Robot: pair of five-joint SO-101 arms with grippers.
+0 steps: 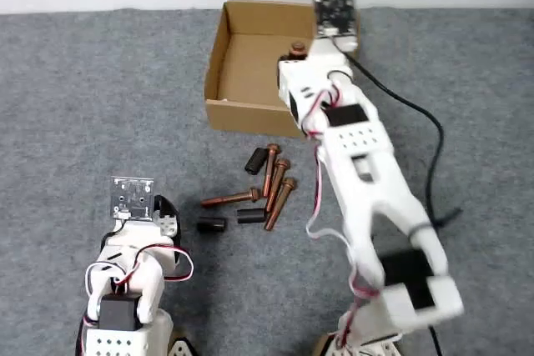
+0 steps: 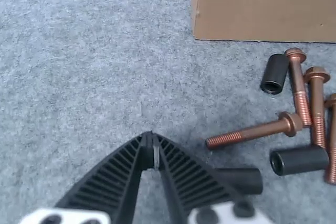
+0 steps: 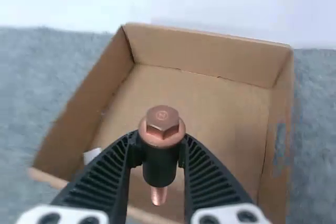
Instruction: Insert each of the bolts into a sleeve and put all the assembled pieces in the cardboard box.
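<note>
My right gripper (image 3: 157,163) is shut on an assembled piece (image 3: 160,153), a copper bolt standing upright through a black sleeve, held above the open cardboard box (image 3: 210,56). From above, that bolt head (image 1: 297,47) shows over the box (image 1: 219,64). Several loose copper bolts (image 1: 271,169) and three black sleeves (image 1: 255,160) lie on the grey mat in front of the box. My left gripper (image 2: 152,142) is shut with nothing in it, low over the mat, just beside one sleeve (image 2: 239,179). Bolts (image 2: 254,132) and sleeves (image 2: 275,73) lie beyond it.
The grey mat (image 1: 100,106) covers the table. A black cable (image 1: 417,114) runs along the mat to the right of the box. The box interior (image 3: 220,108) holds a small white scrap (image 3: 92,156) near one wall.
</note>
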